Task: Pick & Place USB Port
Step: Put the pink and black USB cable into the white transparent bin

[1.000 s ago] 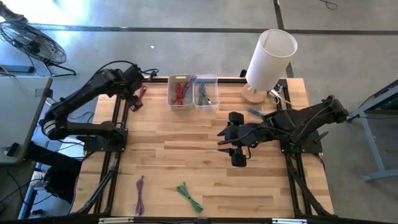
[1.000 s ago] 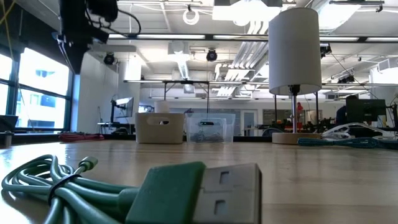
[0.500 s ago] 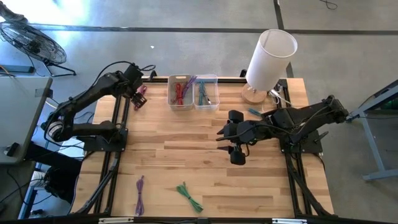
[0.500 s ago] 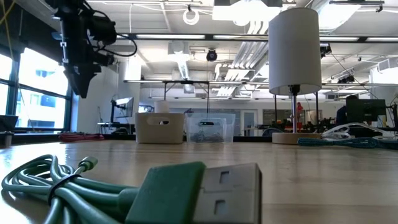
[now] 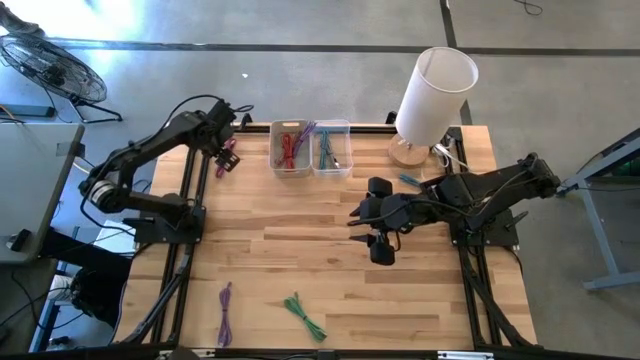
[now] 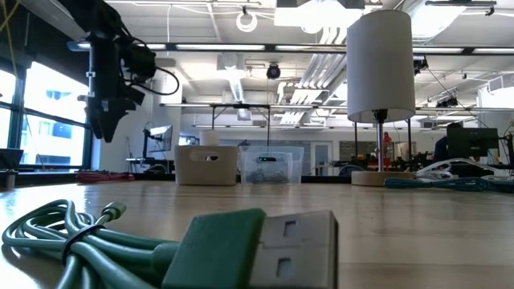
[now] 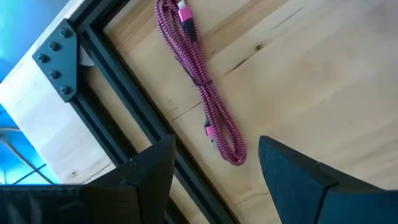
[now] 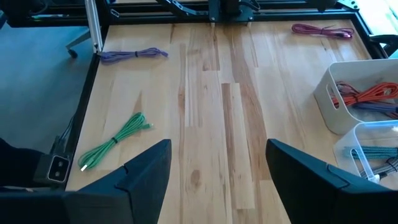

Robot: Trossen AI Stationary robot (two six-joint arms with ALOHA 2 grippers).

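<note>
Since a second ago the left gripper (image 5: 224, 150) has swung toward the table's far left corner and dropped lower; in the low view it now hangs lower against the window than before. The right arm has not shifted. Left arm reaches from its base at the left edge, elbow bent, wrist pointing down over the pink cable (image 5: 228, 157), which lies coiled on the wood just inside the black frame rail (image 7: 134, 115). Left fingers (image 7: 297, 171) spread wide, the cable showing in the gap between them, not touched. Right gripper (image 5: 378, 228) hovers over mid-table, its arm stretched in from the right edge; fingers (image 8: 311, 171) spread, holding nothing. The two bins (image 5: 310, 148) sit at the far edge, just right of the pink cable, with red and teal cables inside. Lamp (image 5: 430, 100) stands at the far right corner. Purple cable (image 5: 225, 312) and green cable (image 5: 304, 316) lie near the front edge, well apart from both grippers. Bare wood between the bins and the front cables; the rail hems in the left gripper closely on its outer side.
</note>
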